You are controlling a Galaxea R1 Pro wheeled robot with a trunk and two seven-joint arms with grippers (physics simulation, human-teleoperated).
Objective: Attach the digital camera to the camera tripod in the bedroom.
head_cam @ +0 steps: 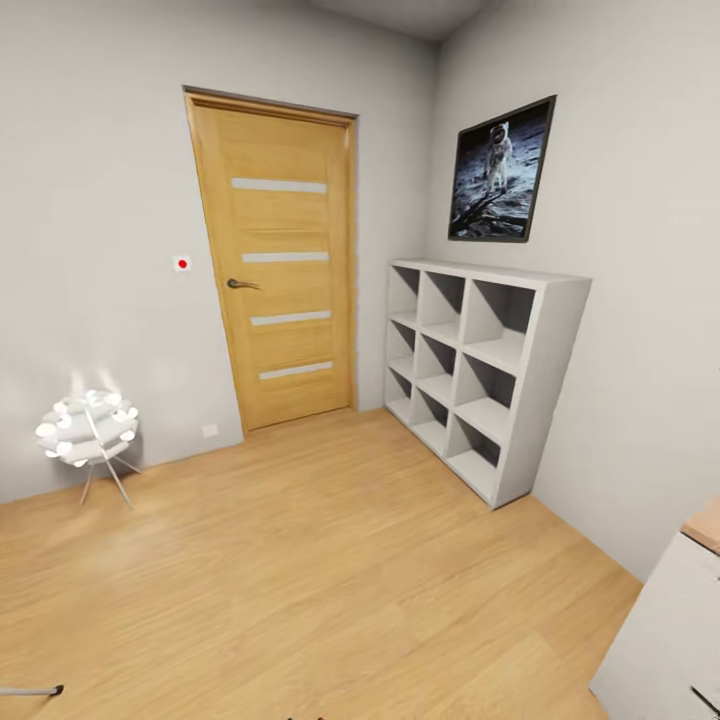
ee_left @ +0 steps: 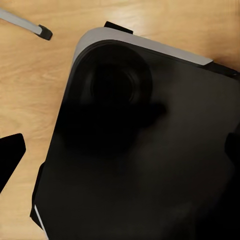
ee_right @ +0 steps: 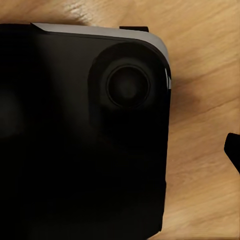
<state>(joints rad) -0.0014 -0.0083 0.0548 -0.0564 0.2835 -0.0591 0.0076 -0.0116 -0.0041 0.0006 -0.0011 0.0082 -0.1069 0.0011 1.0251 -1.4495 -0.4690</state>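
Room stock, head view: light wood floor [head_cam: 330,560]; closed wooden door [head_cam: 280,265] in the far wall, with a small red-dotted wall switch [head_cam: 182,264] beside its frame; white cube shelf [head_cam: 480,370] standing against the right-hand wall, its compartments bare; framed astronaut picture [head_cam: 500,172] hung above the shelf; white spiky-shaded floor lamp [head_cam: 90,430] lit, near the far left corner of the floor; corner of a white cabinet [head_cam: 670,630] with a wood top at the floor's near right edge.

Task items: digital camera is not sighted among these. A silver leg with a black foot [head_cam: 35,690] lies at the floor's near left edge and appears again in the left wrist view [ee_left: 27,23]; by its look it may belong to the camera tripod, though nothing more of it is visible.

Robot: dark base [ee_left: 145,145] with a grey rim fills much of both wrist views, wood floor around it. Arms appear to hang low alongside the base, probably stowed for driving. Finger spread on either gripper cannot be told.

Stage, as judged: in transit, searching; nothing held that can be seen.
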